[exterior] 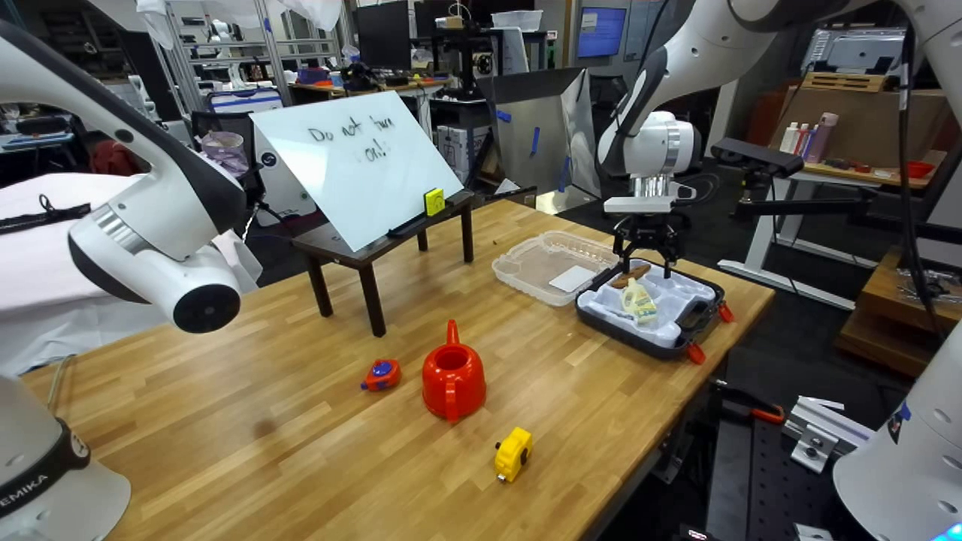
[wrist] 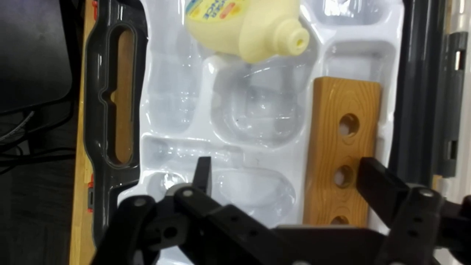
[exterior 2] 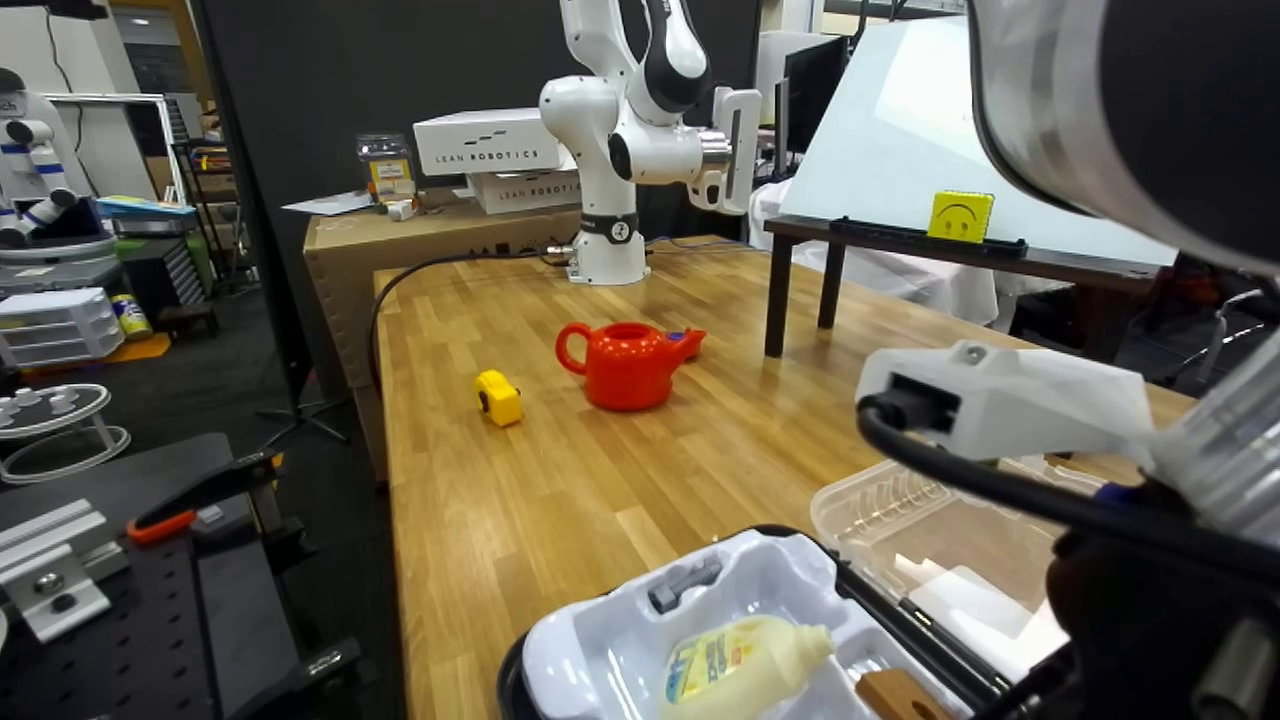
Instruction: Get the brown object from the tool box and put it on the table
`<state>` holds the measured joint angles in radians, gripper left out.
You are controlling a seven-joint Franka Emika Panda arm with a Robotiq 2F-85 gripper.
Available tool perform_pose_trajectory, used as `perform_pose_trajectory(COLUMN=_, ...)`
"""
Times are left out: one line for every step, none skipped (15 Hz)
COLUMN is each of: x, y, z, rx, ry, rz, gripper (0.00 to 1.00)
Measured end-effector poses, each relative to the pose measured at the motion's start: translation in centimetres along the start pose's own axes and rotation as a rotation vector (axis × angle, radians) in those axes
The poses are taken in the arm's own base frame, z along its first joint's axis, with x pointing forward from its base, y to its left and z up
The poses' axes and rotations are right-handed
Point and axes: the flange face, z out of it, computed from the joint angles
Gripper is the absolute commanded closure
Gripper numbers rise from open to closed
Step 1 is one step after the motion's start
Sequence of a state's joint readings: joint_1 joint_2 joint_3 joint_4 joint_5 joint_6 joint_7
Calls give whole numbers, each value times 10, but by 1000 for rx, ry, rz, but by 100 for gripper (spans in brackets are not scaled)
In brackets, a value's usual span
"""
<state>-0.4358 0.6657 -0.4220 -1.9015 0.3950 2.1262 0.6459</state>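
The brown object (wrist: 325, 147) is a flat wooden block with round holes. It lies along one side of the tool box (wrist: 261, 156), and it also shows in both exterior views (exterior: 630, 276) (exterior 2: 893, 692). The tool box is a black case with a white moulded insert, on the right end of the table (exterior: 338, 466). My gripper (wrist: 286, 173) is open above the box, with its fingers wide apart. In the wrist view the block lies between the fingers, nearer the right one, which overlaps its right edge. The block's lower end is hidden behind the gripper.
A pale yellow bottle (wrist: 254, 29) lies in the box beside the block. A clear plastic tray (exterior: 526, 263) adjoins the box. A red teapot (exterior: 453, 387), yellow tape measure (exterior: 513, 454), red-purple item (exterior: 382, 374) and stand with white board (exterior: 361, 165) are on the table.
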Motion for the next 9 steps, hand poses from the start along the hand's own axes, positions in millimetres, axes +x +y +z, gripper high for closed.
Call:
perform_pose_trajectory(x=0, y=0, z=0, rx=-1, ry=0, rz=-1, gripper=0)
perform_pose_trajectory(x=-1, y=0, z=0, rx=-2, ry=1, rz=-2, gripper=0)
perform_pose_trajectory(x=-1, y=-1, z=0, rx=-3, ry=2, rz=-5, gripper=0)
perform_pose_trajectory(x=-2, y=-1, z=1, rx=-5, ry=3, rz=-7, gripper=0)
perform_pose_trajectory(x=-3, y=-2, z=1, rx=-6, ry=4, rz=-10, gripper=2)
perform_pose_trajectory(x=-4, y=-3, z=1, rx=-8, ry=5, rz=-14, gripper=26)
perform_pose_trajectory(x=-6, y=-4, z=1, rx=-10, ry=6, rz=-18, gripper=27)
perform_pose_trajectory(x=-7, y=-5, z=1, rx=-11, ry=7, rz=-21, gripper=31)
perform_pose_trajectory(x=-8, y=-6, z=1, rx=-12, ry=8, rz=-23, gripper=40)
